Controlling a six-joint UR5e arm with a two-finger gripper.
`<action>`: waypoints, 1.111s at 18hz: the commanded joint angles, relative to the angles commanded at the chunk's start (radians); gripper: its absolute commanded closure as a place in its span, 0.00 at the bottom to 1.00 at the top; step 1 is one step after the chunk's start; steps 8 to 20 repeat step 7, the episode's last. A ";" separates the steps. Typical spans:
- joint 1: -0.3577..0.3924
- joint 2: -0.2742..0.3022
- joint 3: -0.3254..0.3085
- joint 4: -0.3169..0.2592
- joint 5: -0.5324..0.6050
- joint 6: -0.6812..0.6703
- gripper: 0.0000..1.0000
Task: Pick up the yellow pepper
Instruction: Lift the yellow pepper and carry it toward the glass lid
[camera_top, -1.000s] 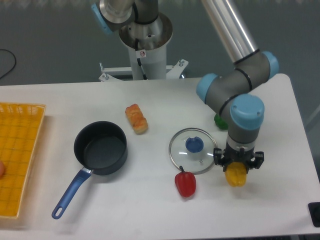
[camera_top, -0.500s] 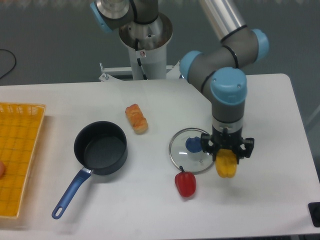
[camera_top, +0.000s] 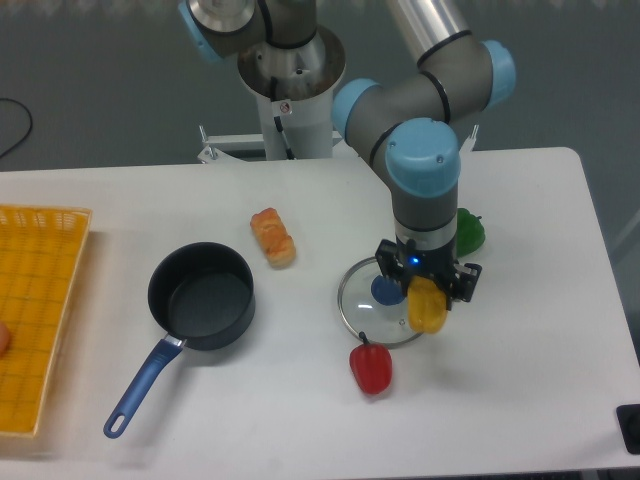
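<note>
Your claw (camera_top: 427, 300) is clamped on the yellow pepper (camera_top: 427, 306), which hangs straight below it with its long axis vertical, off the counter (camera_top: 520, 400), over the glass lid's (camera_top: 385, 301) 3 o'clock rim, the red pepper (camera_top: 371, 368) at 7 o'clock.

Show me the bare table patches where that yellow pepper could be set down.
Bare table: right of the red pepper and below the green pepper; also between pot and glass lid. Crowded under the end effector holding the yellow pepper.
</note>
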 joint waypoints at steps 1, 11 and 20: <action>0.002 0.003 0.000 -0.012 0.002 0.023 0.56; 0.008 0.020 -0.005 -0.026 0.002 0.072 0.56; 0.008 0.020 -0.005 -0.026 0.002 0.072 0.56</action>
